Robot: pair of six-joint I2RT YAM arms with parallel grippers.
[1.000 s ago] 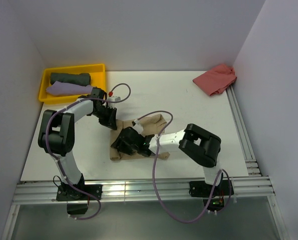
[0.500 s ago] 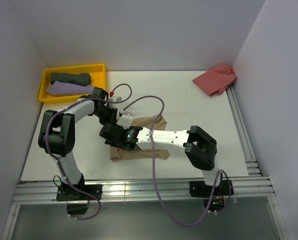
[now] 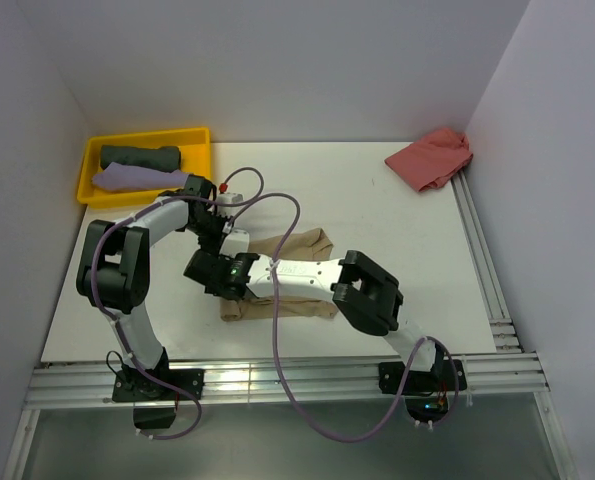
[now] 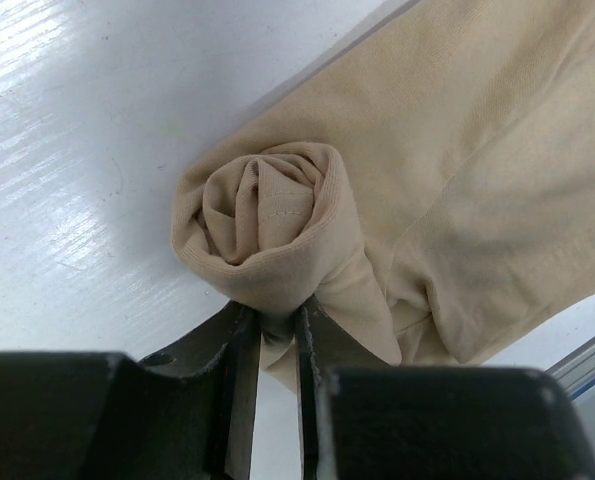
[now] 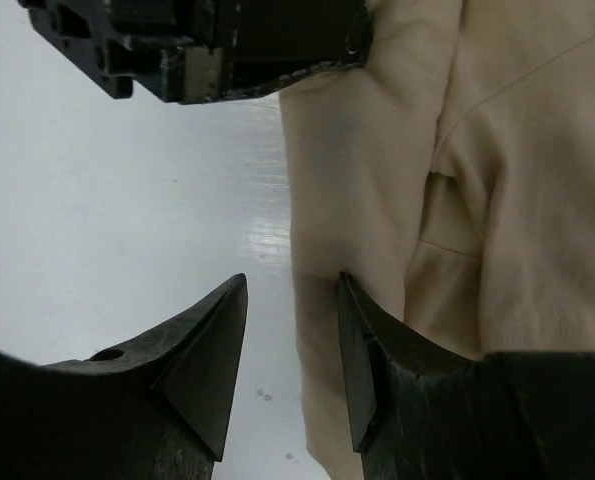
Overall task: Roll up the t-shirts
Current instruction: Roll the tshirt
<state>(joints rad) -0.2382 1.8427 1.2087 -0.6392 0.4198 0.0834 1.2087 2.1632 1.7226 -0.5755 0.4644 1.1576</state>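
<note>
Now | left claw [image 4: 272,318] pinches tan t-shirt roll [image 4: 277,215] | right claw [image 5: 291,290] jaws apart

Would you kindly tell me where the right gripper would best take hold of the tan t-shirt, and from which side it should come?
Probably the folded long edge of the tan t-shirt, just beside the left gripper, which pinches the rolled end. Come from above on the table side: the cloth is rolled up there, and that edge sits between the open fingers of the right gripper, so closing should catch it.
</note>
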